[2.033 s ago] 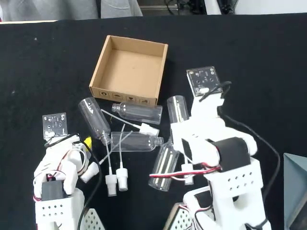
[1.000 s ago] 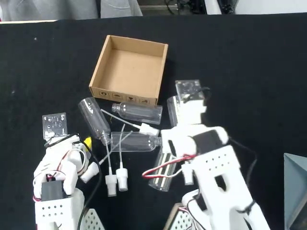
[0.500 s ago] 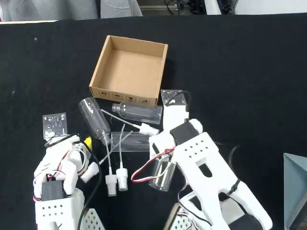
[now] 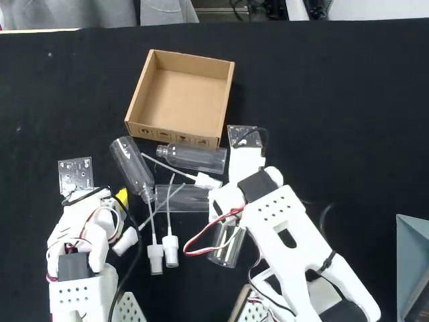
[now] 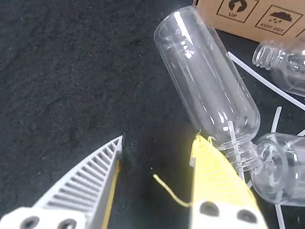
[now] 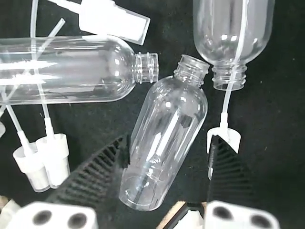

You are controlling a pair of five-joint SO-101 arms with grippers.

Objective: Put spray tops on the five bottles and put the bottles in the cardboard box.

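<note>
Bottle [image 6: 164, 143], clear plastic, uncapped, lying flat

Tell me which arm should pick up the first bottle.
Right. The right claw, open, straddles a bottle lying on its side; the left claw, also open, hangs over bare table with a second bottle beside it.

surface: black cloth tabletop [image 4: 348, 100] | far edge: grey fabric [image 4: 67, 13], dark cables [image 4: 261, 8] | right edge: grey panel [image 4: 412, 268]
</note>
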